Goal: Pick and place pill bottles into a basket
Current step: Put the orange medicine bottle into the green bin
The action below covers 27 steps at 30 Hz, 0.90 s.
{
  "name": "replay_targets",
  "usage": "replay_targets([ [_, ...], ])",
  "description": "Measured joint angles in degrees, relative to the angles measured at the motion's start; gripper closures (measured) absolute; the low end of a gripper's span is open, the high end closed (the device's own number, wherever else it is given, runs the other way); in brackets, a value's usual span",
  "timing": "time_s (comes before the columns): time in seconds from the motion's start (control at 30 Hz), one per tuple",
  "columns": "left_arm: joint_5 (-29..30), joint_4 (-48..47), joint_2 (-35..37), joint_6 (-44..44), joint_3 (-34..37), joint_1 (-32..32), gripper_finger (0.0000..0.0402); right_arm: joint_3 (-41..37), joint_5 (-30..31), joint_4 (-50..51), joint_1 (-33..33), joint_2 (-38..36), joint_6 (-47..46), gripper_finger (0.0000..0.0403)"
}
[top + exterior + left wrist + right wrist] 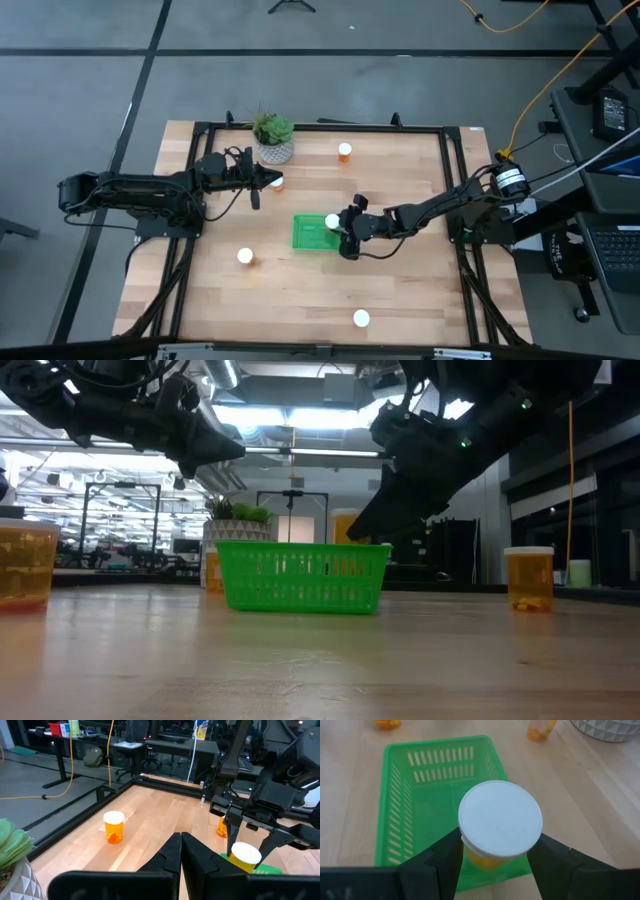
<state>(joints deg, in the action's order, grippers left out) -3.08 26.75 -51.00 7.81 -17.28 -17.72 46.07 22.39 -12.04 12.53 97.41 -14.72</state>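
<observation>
Mid-table, a white-capped pill bottle [499, 822] sits clamped between the fingers of our right gripper [496, 851], held just above the near edge of the green basket [400, 795]. The basket looks empty, so we judge no bottle delivered yet. Four others stand about the table [420, 290]: at the far side [344, 151], near the plant [277, 182], left-front [244, 256] and front [361, 319]. Our left gripper [181, 851] waits clenched on nothing, beside the plant [272, 136].

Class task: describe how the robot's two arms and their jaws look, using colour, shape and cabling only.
Both the left arm and the right arm are dark, slim, jointed links. A white-and-black cylinder sits at the right arm's base. Black cables loop beside the left gripper. The right gripper has black, flat, angular jaws.
</observation>
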Motion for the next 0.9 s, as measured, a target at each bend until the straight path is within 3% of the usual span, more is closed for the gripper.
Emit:
replay_targets([
  [0.9,0.01,-0.01,0.0,0.0,0.0,-0.01,0.0396,-0.53,-0.02,-2.8,0.0,2.41,1.22,0.0197],
])
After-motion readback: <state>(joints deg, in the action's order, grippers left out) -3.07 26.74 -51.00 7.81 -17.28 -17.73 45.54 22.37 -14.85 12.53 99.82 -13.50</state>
